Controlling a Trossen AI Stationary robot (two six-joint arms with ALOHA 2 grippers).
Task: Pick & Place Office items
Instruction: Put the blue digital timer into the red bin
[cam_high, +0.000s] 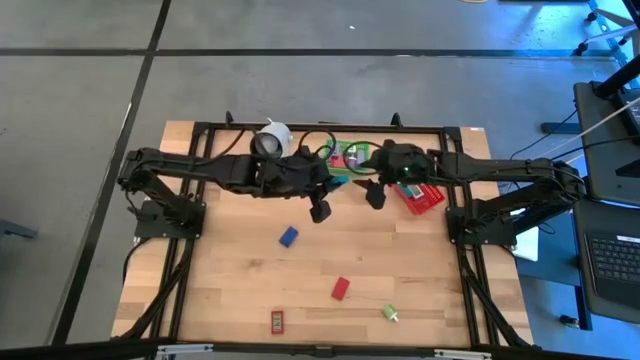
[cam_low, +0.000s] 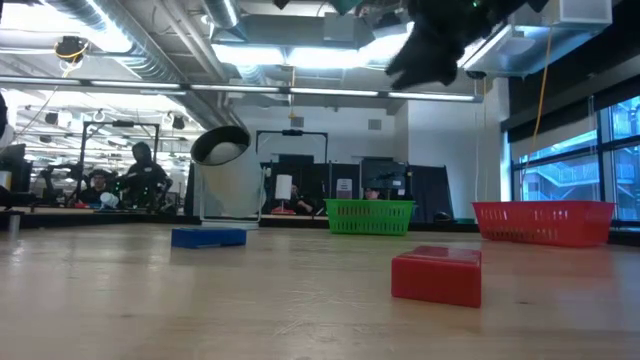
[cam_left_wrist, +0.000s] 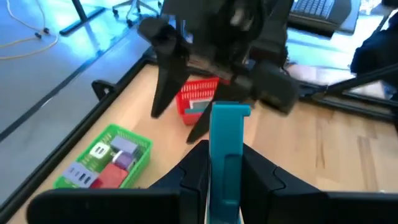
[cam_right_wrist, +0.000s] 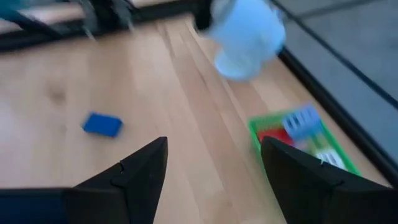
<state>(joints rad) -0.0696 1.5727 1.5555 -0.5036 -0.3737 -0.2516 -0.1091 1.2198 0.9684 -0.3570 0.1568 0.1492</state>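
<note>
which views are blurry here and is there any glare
Right wrist view: soft with motion blur, the white roll and green basket smeared. Left wrist view: the teal piece in the left gripper is sharp, the right arm behind it blurred. Low view: ceiling lights glare; red block crisp. High view: even light.

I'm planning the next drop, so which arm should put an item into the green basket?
Left. The left gripper is already shut on a teal piece, and the green basket lies just ahead; the right gripper is open and empty.
</note>
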